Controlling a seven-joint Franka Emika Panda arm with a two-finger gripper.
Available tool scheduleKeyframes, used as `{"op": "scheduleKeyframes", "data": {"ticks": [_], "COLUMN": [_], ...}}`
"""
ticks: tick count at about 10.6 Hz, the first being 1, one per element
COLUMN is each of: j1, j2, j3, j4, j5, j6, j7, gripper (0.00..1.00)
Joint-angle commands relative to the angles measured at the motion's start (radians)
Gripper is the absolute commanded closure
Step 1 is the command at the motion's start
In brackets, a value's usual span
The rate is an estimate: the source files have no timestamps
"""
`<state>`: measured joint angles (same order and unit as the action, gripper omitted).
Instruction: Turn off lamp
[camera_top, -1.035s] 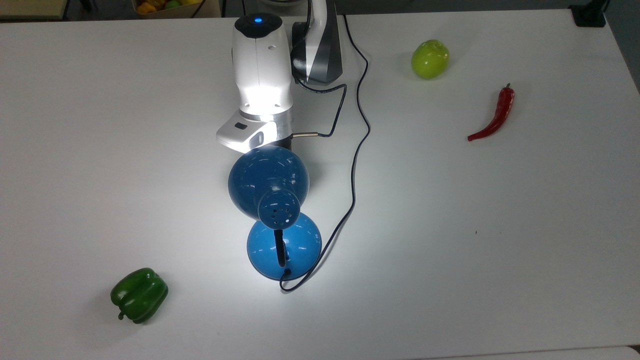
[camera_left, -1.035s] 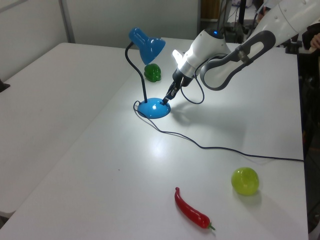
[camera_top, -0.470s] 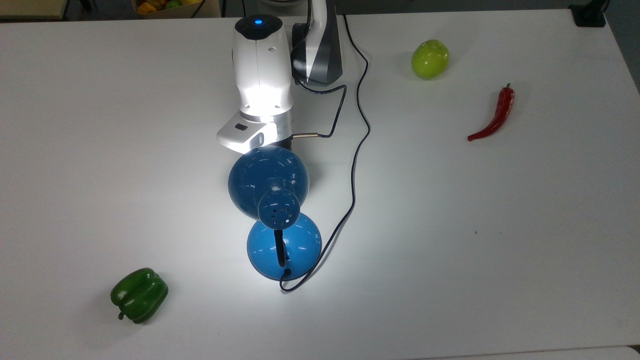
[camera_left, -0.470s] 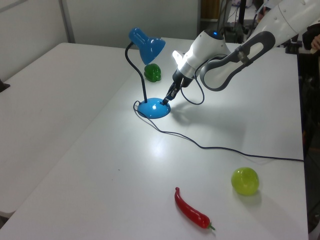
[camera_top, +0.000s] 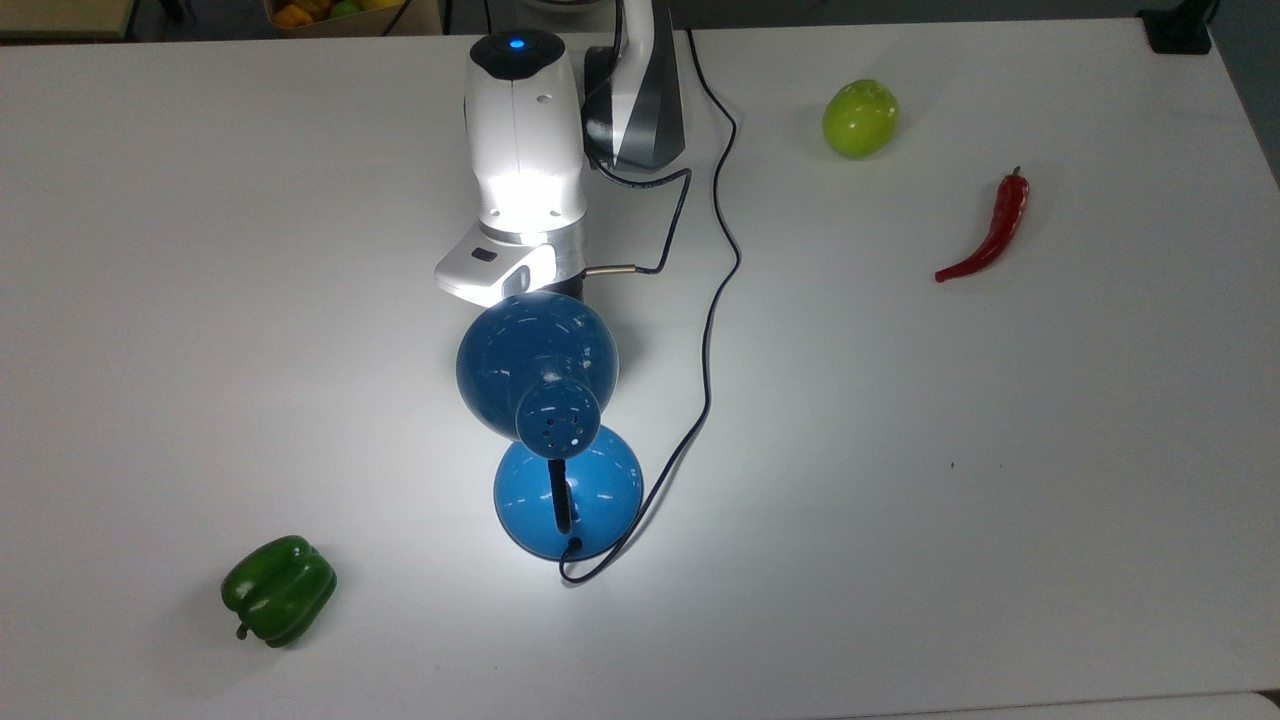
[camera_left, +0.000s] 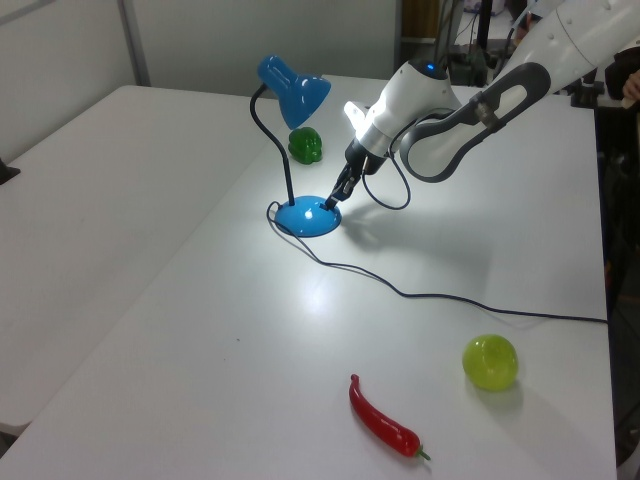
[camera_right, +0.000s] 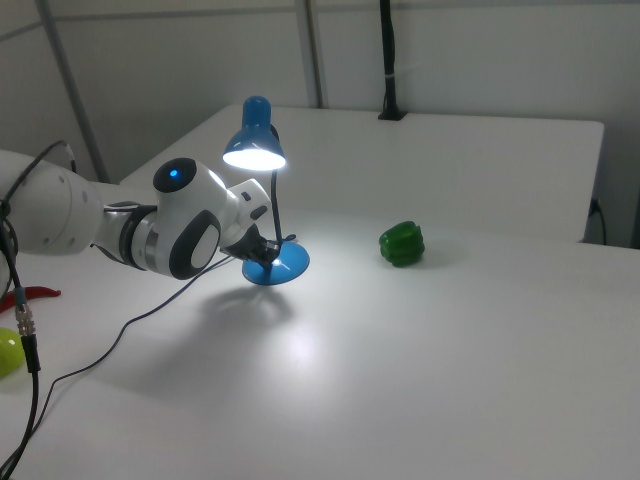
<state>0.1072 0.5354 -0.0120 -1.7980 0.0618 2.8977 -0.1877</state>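
On the table (camera_top: 1000, 500): one lamp (camera_top: 538, 372) (lit), one gripper (camera_left: 333, 199).

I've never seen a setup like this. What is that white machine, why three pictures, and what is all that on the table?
The white machine is a robot arm; at its tip is a small claw for grasping. Three cameras film the same moment: one from above, two from opposite sides. On the white table stands a blue lamp, lit, with its black cord trailing away. The claw's tip is down at the lamp's round base and holds nothing that I can see. Also lying about: a green bell pepper, a red chili and a green apple.
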Motion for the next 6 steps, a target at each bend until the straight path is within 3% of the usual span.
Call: {"op": "scheduleKeyframes", "data": {"ticks": [1,6], "j1": [0.005,0.002], "j2": [0.009,0.011], "j3": [-0.008,-0.008], "j4": [-0.012,-0.026], "j5": [-0.011,-0.011], "j6": [0.012,0.005], "j7": [-0.025,-0.065], "gripper": [1.00,1.00]}}
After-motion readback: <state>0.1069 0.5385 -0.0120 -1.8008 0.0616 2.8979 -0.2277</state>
